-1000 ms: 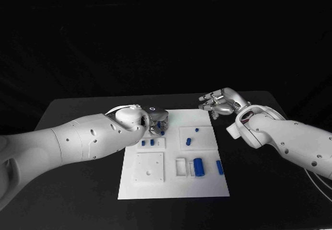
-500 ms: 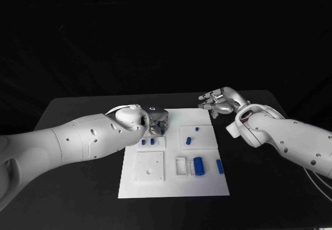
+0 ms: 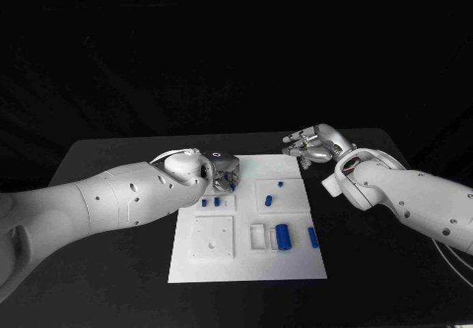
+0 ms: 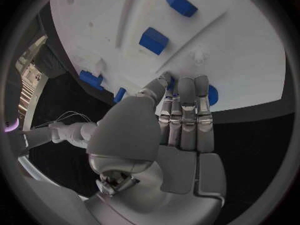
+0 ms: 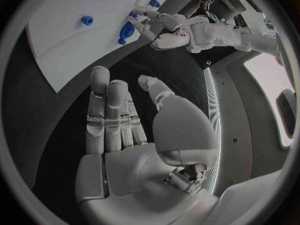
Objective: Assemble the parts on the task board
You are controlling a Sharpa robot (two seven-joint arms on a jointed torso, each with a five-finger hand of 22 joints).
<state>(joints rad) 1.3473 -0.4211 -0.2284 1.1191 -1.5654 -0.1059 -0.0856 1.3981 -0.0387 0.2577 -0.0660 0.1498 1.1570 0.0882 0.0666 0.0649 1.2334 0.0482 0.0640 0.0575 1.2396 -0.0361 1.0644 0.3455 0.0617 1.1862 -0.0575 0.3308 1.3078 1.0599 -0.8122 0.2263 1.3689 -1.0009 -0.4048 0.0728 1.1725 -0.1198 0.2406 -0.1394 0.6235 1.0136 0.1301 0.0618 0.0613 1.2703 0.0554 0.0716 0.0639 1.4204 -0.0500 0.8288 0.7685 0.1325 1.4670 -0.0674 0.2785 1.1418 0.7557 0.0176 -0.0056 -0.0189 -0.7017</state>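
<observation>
Looking down from the head camera, no brand, label or readable writing shows on anything. The white rectangular task board (image 3: 247, 268) lies flat in the middle of the black table (image 3: 109, 154), with raised white square and slotted blocks on it. Small blue plastic parts lie on it: a short pair (image 3: 210, 202) at mid-left, a small peg (image 3: 280, 184) and an upright cylinder (image 3: 269, 201) further right, a larger blue cylinder (image 3: 284, 236) in a white holder nearer the robot, and a slim blue bar (image 3: 312, 237) by the right edge. The silver left hand (image 3: 223, 176) hangs over the far left part of the board, fingers pointing down; whether it touches a part cannot be told from here. The silver right hand (image 3: 314, 145) hovers beyond the board's far right corner, fingers loosely curled, holding nothing.

In the left wrist view, the left hand (image 4: 181, 120) has its fingers (image 4: 186, 110) straight and pressed side by side, with the thumb alongside, their tips at the white board (image 4: 244, 65). A round blue part (image 4: 212, 95) peeks out just beside the fingertips; a grip on it cannot be made out. Two blue blocks (image 4: 154, 40) lie further off on the board.

In the right wrist view, the right hand (image 5: 125, 135) is spread, fingers extended and apart, empty, over the dark table beside the board (image 5: 69, 30).
</observation>
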